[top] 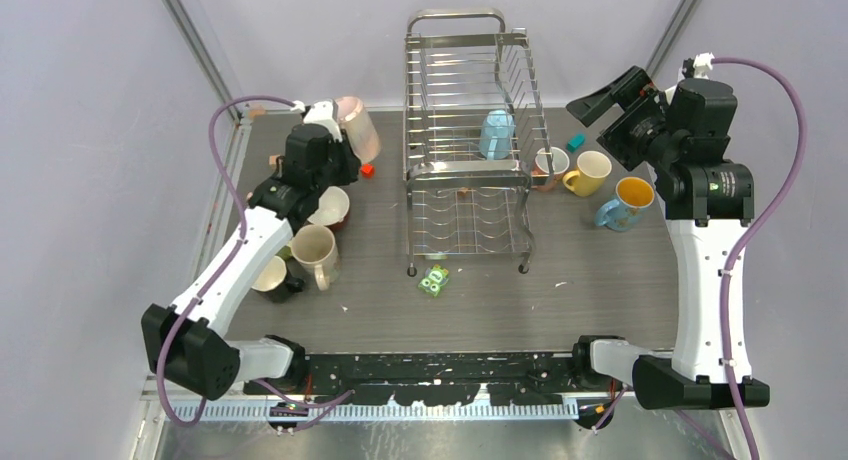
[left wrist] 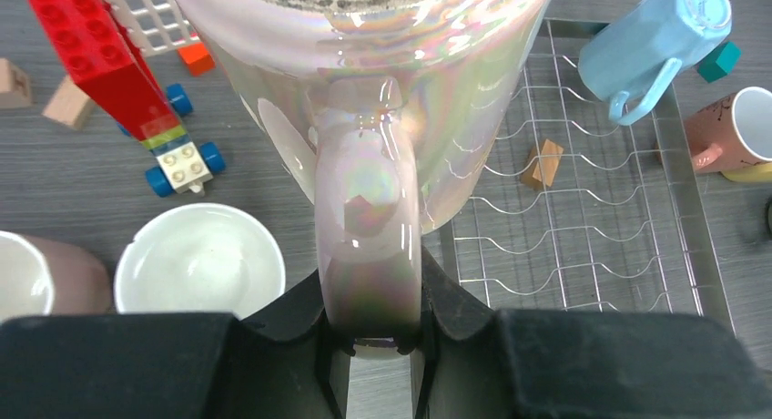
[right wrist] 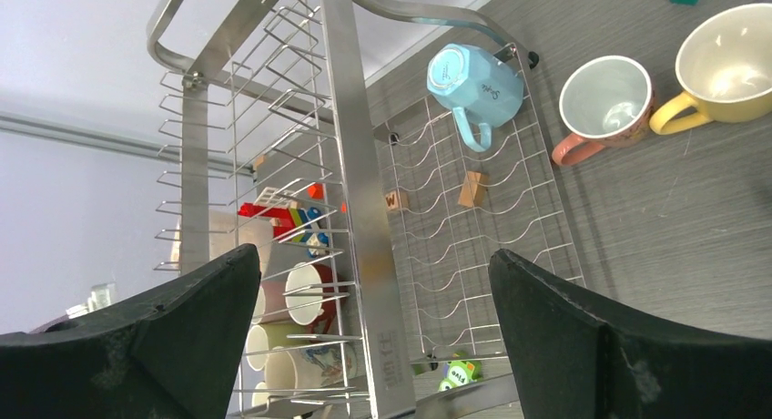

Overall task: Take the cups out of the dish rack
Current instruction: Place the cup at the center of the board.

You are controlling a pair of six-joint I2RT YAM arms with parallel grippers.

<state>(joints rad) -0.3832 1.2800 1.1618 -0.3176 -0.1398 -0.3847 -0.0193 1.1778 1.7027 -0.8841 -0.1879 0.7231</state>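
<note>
While the left gripper (left wrist: 373, 321) is clamped on the handle of the pale pink cup (left wrist: 364, 100), that cup hangs in the air to the left of the dish rack (top: 468, 130), over the far-left part of the table (top: 600, 280). Toy blocks (left wrist: 91, 55) lie under it. Nearer the arm bases stand cups that are already on the table: a dark red cup (top: 332, 210), a cream cup (top: 314, 250) and a black cup (top: 274, 278), close together beside the left arm.

I judge the step in hand to be the carrying of the pink cup. The next move calls for raising it and carrying it toward the rack to the right gripper, clear of the blocks and of the rims below (the handle grip leaves the body free to swing), and only then parting the fingers.

In the middle, the rack holds just one cup that I can see. This light blue cup (right wrist: 473, 86) lies tilted on the lower tier with its handle pointing down through the wires. A green packet (top: 434, 280) sits on the table just in front of the rack.

To the right, a salmon cup (top: 550, 163), a yellow cup (top: 590, 172) and a blue cup with a yellow inside (top: 622, 208) stand on the table near the rack. The right gripper (right wrist: 373, 255) is held up beside the rack with its fingers spread wide and nothing between them. It faces the blue cup, but the pink cup looks like its next job, and its fingers would have to come in without catching the dividers.
</note>
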